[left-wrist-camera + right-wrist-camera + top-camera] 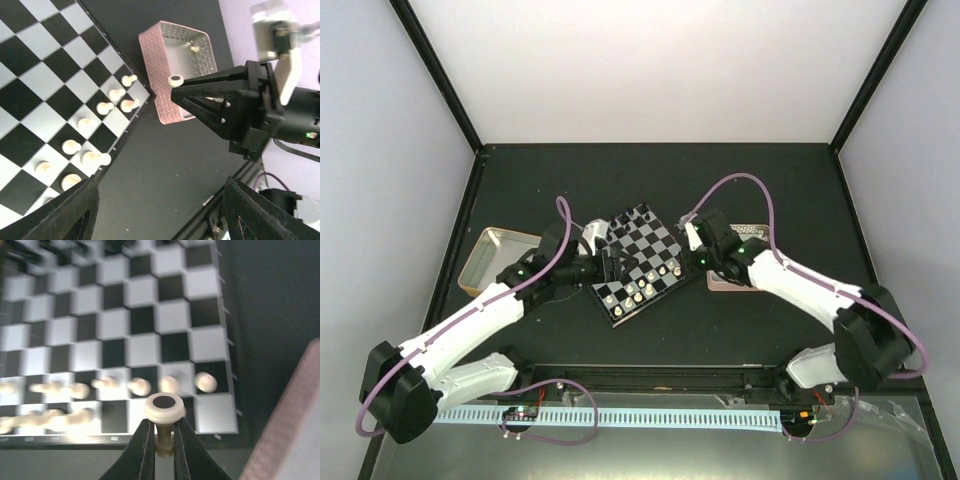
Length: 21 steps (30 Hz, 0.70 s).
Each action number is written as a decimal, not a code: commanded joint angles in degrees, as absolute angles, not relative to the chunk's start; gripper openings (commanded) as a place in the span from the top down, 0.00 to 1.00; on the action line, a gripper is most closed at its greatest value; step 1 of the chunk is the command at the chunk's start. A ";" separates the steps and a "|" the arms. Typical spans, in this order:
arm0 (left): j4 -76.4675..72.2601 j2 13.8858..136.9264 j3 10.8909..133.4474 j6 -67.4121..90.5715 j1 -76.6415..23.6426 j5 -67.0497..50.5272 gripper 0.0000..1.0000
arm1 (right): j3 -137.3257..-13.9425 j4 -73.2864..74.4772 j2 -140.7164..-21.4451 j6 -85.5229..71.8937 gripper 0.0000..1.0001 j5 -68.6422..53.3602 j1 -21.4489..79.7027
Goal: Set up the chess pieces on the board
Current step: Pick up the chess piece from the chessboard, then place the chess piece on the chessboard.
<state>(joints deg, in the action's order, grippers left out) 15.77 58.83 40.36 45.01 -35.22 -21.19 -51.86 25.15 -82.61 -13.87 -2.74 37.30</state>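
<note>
The board (640, 258) lies tilted at the table's middle, with cream-white chess pieces (642, 290) in rows along its near edge. They also show in the left wrist view (105, 107) and the right wrist view (137, 386). My right gripper (164, 429) is shut on one cream piece (164, 407), held upside down with its dark base disc up, above the board's (150, 330) near right corner. The left wrist view also shows this piece (176, 80) in the right gripper (186, 90). My left gripper (165, 215) is open and empty, at the board's left side (612, 266).
A pink perforated tray (177, 70) stands right of the board, with a cream piece (194, 48) inside; my right arm (790, 285) covers most of it in the top view. A shiny metal tin (498, 258) sits at the left. Dark pieces (628, 222) stand on the board's far side.
</note>
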 commanded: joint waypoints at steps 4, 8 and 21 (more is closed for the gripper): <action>11.54 59.94 44.77 47.78 -34.63 -31.23 0.28 | -48.71 11.35 -74.79 -7.02 0.97 -16.09 42.91; 9.04 61.37 44.34 48.52 -34.50 -33.30 0.28 | -48.78 9.64 -73.30 -5.78 0.96 -20.91 44.77; 3.71 63.24 42.51 52.78 -34.27 -32.69 0.48 | -48.08 5.52 -70.65 -7.14 0.96 -28.72 45.51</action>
